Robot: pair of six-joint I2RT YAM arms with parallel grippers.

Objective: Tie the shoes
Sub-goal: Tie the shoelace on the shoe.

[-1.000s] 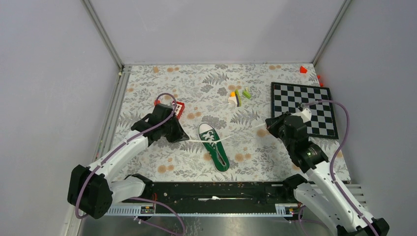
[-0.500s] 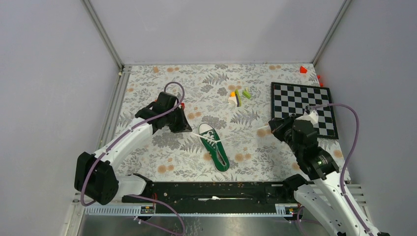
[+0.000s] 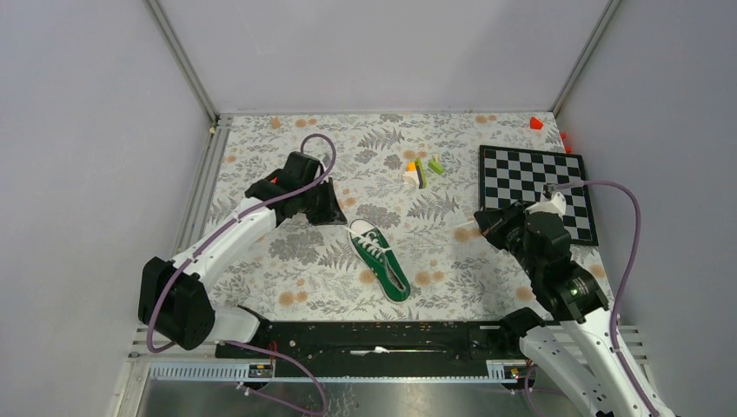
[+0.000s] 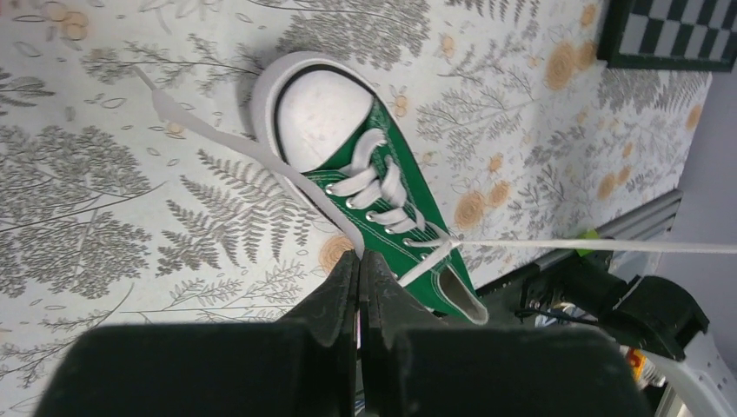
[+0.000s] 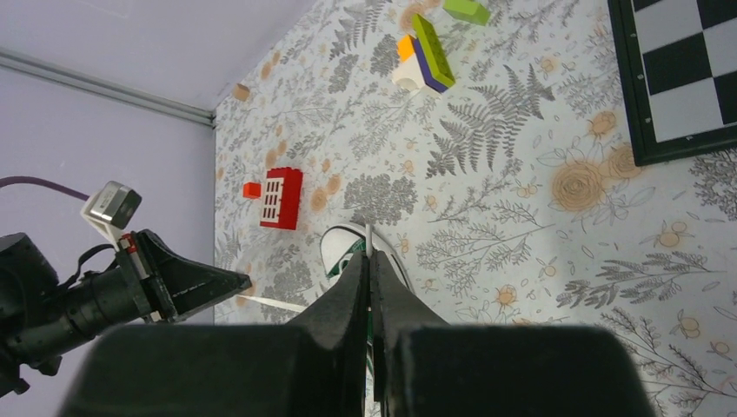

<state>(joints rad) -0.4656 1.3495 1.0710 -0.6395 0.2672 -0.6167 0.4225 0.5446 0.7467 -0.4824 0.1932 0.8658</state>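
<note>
The small green canvas sneaker (image 3: 380,259) with a white rubber toe cap lies on its sole at the centre of the floral-patterned surface (image 3: 287,261), toe toward the upper left of the top view. The left tool (image 4: 359,256) is clenched in the air beside the sneaker's toe, pinching one flat white lace (image 4: 217,137) whose loose tail trails off over the surface toward the upper left of the left wrist view. The other white lace strand (image 4: 608,247) runs taut from the top eyelets to the right edge of that view, toward the right tool (image 5: 369,256), which is clenched on it near the left edge of the black-and-white chequered board (image 3: 534,187).

Nothing pins the sneaker down. In my judgement, more pull on the taut strand could drag or roll it, or slide the lace through the eyelets until the two ends are uneven. The thin lace could also slip out of either pinch.

Compared with a second ago, the left tool (image 3: 335,213) has moved from the sneaker's left side up to beside its toe. Its arm now hides the red-and-white studded block (image 5: 280,198) from above. The right tool (image 3: 469,230) has barely shifted, and the sneaker sits almost where it was.
</note>
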